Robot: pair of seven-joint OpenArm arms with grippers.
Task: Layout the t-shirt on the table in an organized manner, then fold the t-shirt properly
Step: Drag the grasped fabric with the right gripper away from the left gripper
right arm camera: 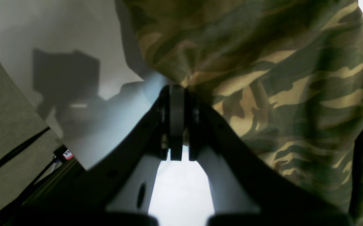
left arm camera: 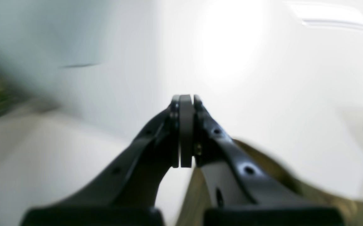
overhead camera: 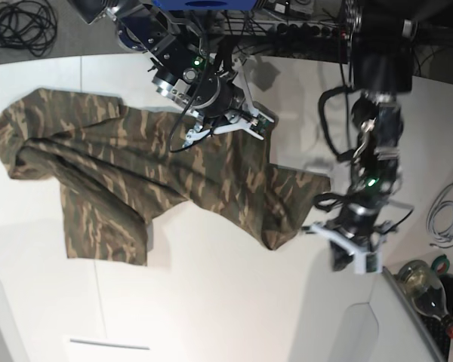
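Black arms with loose cables, green lights, white-backed black end effector fingers [right arm camera: 176,122].

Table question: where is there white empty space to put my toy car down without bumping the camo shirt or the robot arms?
The table is bare along the whole near side, below the t-shirt, and at the far left corner above it. The far middle is crowded: the right gripper pinches the shirt there. The left gripper blocks the shirt's right edge.
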